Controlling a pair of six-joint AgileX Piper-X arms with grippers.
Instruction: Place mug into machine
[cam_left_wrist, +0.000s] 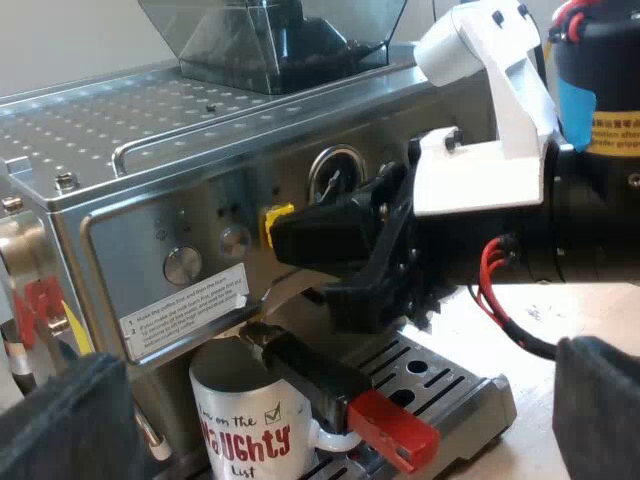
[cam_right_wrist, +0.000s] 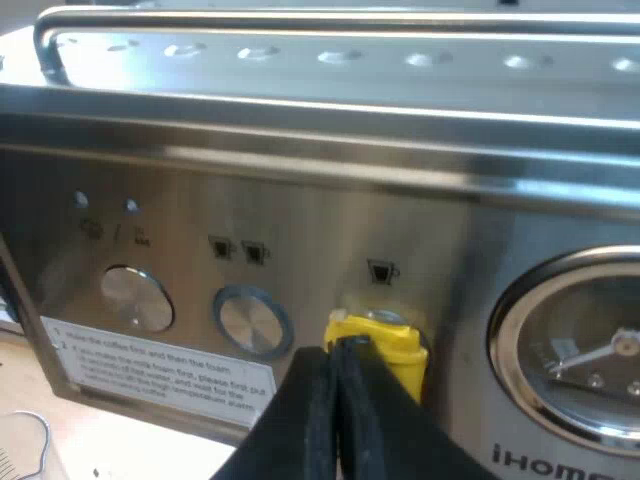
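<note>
The white mug (cam_left_wrist: 245, 420) stands on the drip tray (cam_left_wrist: 455, 385) at the machine's (cam_left_wrist: 150, 180) front, directly under the locked-in holder (cam_left_wrist: 320, 385) with its red-tipped handle. The left gripper (cam_left_wrist: 330, 410) is spread wide with nothing in it. The right gripper (cam_right_wrist: 338, 350) is closed, empty, its tips at the yellow button (cam_right_wrist: 385, 345).

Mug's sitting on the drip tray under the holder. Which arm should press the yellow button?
Right. The right gripper, fingers shut, has its tips at the yellow button on the espresso machine. The left gripper, open, hangs back from the panel, nearer the mug.
</note>
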